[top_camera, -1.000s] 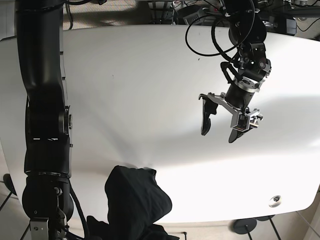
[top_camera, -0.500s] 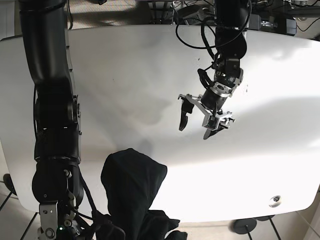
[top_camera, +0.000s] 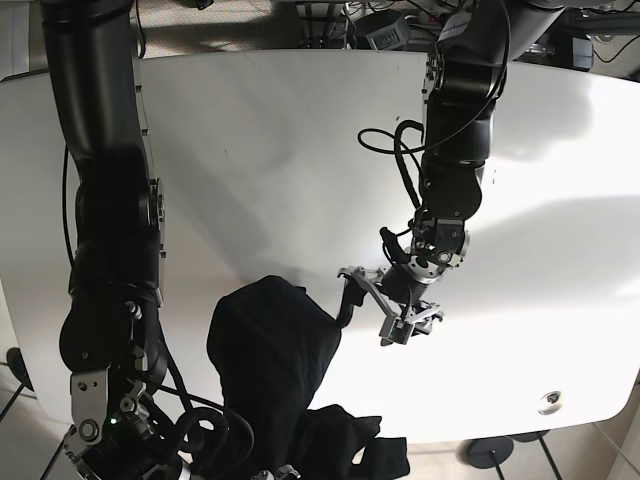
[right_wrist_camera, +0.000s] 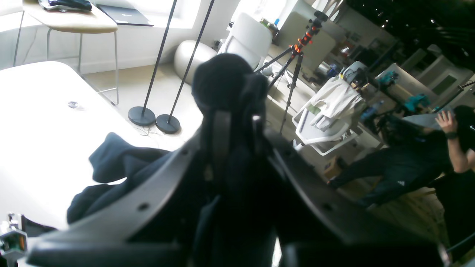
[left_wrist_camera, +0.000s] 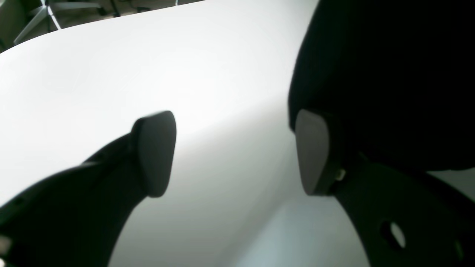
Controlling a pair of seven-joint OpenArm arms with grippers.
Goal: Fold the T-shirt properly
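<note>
While bunched, T-shirt (top_camera: 270, 350) hangs lengthwise off table (top_camera: 250, 150) edge.

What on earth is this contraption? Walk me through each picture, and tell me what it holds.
It is a robot with two black arms over a white table, meant to fold a dark T-shirt. One picture looks down from above; the other two come from cameras on each wrist. The right gripper has its jaws shut on the T-shirt, a bunch of it lifted while the rest hangs over the table's near edge. The left gripper is beside the cloth with jaws open, holding nothing. A room with chairs and a person shows behind.
</note>
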